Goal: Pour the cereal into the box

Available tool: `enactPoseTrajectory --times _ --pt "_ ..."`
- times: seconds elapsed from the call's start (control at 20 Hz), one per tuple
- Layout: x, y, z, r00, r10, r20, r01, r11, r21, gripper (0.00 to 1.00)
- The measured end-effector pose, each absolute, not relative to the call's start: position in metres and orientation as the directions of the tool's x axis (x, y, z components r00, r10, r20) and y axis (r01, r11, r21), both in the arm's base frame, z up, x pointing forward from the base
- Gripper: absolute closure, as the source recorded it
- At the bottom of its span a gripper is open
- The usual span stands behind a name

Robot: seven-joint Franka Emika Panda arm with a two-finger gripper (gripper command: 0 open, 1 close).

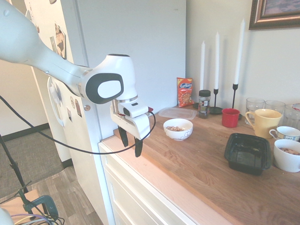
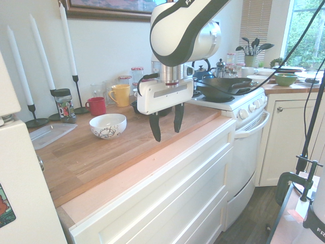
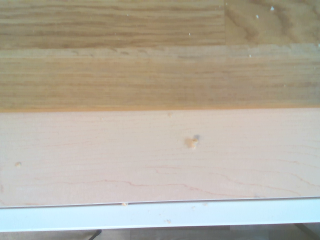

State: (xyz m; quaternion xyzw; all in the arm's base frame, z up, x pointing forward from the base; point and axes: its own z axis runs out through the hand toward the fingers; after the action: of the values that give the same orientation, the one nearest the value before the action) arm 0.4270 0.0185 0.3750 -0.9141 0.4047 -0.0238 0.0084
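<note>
**A:** ok, first exterior view: the claw (image 1: 131, 142) hangs at the counter's (image 1: 197, 154) front edge, fingers spread, gripping nothing. What's around it?

**B:** Just beyond it is the patterned bowl (image 1: 178, 129) with the cereal (image 1: 176, 128) in it. Behind that, a flat clear lid (image 1: 177, 113), the snack bag (image 1: 184, 92) and a jar (image 1: 204, 103). The box (image 1: 247, 153) is well apart from the claw, across the wood, right beside another white bowl (image 1: 287, 155) with food in it. Red cup (image 1: 230, 117) and yellow mug (image 1: 264, 122) are farther back than the claw.

**A:** And the second exterior view?

**B:** Same deal, claw open and empty above the front edge. Patterned bowl is upright, apart from it. The box is partly hidden behind the claw.

**A:** Wrist view?

**B:** Below the claw, just wood, a pale strip and a few crumbs (image 3: 191, 143), kinda blurry.
</note>
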Motion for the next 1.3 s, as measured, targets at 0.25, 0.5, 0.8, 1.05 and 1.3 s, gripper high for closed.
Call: enactPoseTrajectory --times 0.25,0.5,0.8,1.05,1.3 --pt "0.438 0.013 0.393 0.677 -0.733 0.065 -0.731 -0.68 -0.054 0.0" --pt "0.481 0.048 0.43 0.727 -0.676 0.124 -0.676 -0.735 -0.051 0.0" --pt "0.566 0.102 0.433 0.756 -0.625 0.194 -0.636 -0.772 -0.007 0.0" --pt "0.626 0.144 0.406 0.767 -0.573 0.29 -0.616 -0.784 0.077 0.0" --pt "0.653 0.176 0.37 0.769 -0.471 0.431 -0.596 -0.773 0.218 0.0"
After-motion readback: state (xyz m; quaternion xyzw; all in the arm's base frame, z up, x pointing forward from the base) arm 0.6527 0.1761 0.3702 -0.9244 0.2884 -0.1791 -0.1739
